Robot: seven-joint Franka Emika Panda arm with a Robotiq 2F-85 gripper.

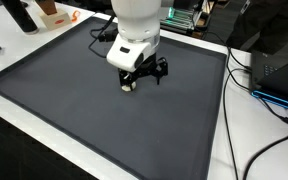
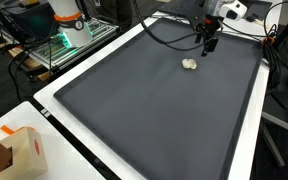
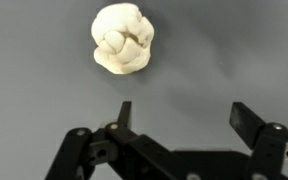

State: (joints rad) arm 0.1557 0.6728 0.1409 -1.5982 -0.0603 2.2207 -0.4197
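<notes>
**Gripper state.** The Robotiq gripper [image 3: 182, 114] is standing wide open. In the wrist view both jaws are showing well apart, with only bare mat between them, so the gripper is holding nothing.

**Object position.** The small cream-white lumpy ball [image 3: 123, 39] is lying on the dark grey mat [image 1: 84, 110], which is covering the white table [image 1: 9, 42]. In both exterior views the ball [image 2: 189, 64] is resting on the half of the mat nearer the arm, away from the mat's edges.

**Governing relation.** In the wrist view the ball is lying ahead of the jaws and off to the left of the gap between them, roughly in line with the left-hand jaw. It is not lying between the jaws. In an exterior view the ball [image 1: 130, 84] is sitting just beside the gripper [image 1: 142, 76], apparently without contact. The gripper [image 2: 208, 40] appears to be hanging slightly above the mat.

**Long axis.** The ball is appearing nearly round, so it is showing no marked long axis.
</notes>
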